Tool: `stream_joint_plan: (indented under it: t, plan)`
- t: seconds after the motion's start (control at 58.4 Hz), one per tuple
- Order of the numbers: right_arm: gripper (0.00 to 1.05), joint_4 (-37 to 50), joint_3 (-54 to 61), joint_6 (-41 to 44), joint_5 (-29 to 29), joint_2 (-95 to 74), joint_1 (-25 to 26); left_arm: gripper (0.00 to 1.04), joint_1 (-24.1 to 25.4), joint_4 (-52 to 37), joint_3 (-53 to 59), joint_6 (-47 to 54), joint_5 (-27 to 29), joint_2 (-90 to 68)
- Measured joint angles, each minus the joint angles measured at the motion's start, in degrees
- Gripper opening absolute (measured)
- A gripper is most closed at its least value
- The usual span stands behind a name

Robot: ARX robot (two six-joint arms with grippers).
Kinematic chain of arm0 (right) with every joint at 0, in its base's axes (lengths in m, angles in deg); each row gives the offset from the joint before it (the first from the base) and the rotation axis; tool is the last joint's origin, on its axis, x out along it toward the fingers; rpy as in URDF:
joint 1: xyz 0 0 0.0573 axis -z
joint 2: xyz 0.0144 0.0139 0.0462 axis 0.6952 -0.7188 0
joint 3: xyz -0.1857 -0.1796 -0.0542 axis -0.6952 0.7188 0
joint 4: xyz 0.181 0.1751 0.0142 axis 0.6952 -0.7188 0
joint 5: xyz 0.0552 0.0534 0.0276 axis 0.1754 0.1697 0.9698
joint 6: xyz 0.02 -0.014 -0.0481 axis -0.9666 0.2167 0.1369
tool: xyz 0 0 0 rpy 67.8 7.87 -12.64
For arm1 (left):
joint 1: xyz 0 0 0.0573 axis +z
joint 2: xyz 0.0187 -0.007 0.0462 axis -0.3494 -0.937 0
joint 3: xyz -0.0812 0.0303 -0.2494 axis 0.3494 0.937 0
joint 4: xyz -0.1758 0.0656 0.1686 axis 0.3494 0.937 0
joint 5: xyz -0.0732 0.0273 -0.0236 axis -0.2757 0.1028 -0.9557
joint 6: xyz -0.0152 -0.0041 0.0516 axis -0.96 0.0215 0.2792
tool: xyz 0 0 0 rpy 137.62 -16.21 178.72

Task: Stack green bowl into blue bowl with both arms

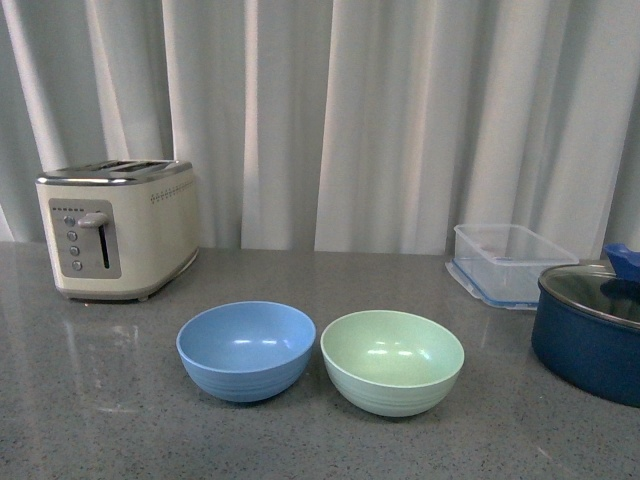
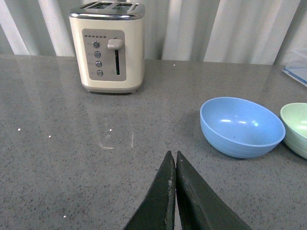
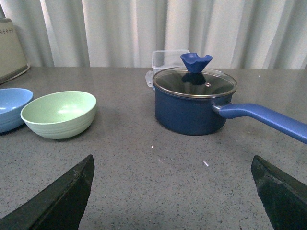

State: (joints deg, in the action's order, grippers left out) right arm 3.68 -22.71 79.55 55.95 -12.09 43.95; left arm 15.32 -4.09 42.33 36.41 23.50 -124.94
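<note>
Green bowl point(image 1: 392, 362) upright on the surface point(image 1: 100, 430), just beside the blue bowl point(image 1: 246, 350), on its right. Right pincer point(image 3: 172, 160) released wide; left pincer point(image 2: 174, 157) clenched, empty. We should grip the green rim, lift clear, lower centred.

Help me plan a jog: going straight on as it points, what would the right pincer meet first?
Probably the navy saucepan, roughly centred ahead of the open right pincer; the green bowl lies off-line.
</note>
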Motion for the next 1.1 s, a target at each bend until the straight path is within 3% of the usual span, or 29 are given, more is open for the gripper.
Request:
stream_joint_plan:
  t: [0.103, 0.223, 0.479, 0.616, 1.096]
  plan:
    - [0.95, 0.0, 0.0, 0.0, 0.0, 0.0, 0.0, 0.04, 3.17, 1.62, 2.86, 0.0, -4.48, 4.28]
    - [0.95, 0.0, 0.0, 0.0, -0.02, 0.0, 0.0, 0.04, 4.96, 3.65, 4.83, 0.0, -4.74, 8.37]
    - [0.95, 0.0, 0.0, 0.0, 0.0, 0.0, 0.0, 0.04, 4.98, 10.49, 8.28, 0.0, -4.98, 18.67]
    - [0.95, 0.0, 0.0, 0.0, 0.0, 0.0, 0.0, 0.04, 5.01, 9.66, 9.9, 0.02, -4.94, 20.59]
    - [0.95, 0.0, 0.0, 0.0, 0.0, 0.0, 0.0, 0.04, 5.01, 24.9, 9.94, 0.02, -4.98, 36.52]
